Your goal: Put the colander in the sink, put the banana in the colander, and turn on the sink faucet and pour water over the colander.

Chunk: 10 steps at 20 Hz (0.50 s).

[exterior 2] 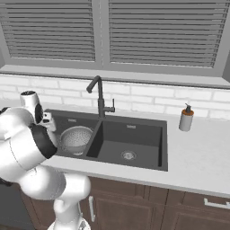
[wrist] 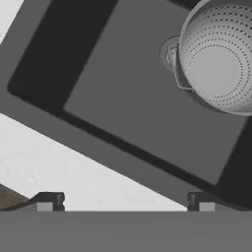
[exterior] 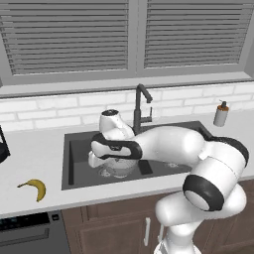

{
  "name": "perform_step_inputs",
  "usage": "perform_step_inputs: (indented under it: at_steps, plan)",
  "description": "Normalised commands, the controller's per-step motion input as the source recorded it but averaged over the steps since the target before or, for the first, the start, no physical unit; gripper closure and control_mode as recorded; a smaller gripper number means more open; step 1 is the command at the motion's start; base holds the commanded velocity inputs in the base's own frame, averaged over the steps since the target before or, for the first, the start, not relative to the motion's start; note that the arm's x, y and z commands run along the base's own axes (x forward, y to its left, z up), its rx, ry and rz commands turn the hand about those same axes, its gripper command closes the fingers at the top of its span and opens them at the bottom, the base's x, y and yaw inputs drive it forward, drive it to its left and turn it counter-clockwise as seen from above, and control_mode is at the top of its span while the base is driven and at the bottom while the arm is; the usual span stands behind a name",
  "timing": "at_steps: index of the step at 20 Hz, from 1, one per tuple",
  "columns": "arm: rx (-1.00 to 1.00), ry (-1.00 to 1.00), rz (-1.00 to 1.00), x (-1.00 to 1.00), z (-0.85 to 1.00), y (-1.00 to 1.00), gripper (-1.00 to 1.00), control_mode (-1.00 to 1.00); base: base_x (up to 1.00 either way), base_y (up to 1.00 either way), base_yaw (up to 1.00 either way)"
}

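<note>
The pincer (wrist: 125, 201) stood with its tips wide apart and held nothing, poised over the near edge of the sink (exterior: 74, 163). The colander (wrist: 220, 58) sat beyond it in the left basin (first step judged complete). The banana (exterior: 34, 188) lay on the table (exterior: 30, 149), well off to the pincer's left. Fetching it came next, calling for a leftward reach and a grasp. The sink faucet (exterior 2: 99, 96) stood farthest.
</note>
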Motion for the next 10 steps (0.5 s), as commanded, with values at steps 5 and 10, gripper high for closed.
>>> perform_step_inputs:
  at_steps: [5,10]
  plan:
    - [0.01,0.00,-0.14,-0.56,0.39,0.76,-1.00,-1.00,0.00,0.00,0.00]
    - [0.00,0.00,-0.02,-0.25,0.32,0.93,-1.00,-1.00,0.00,0.00,0.00]
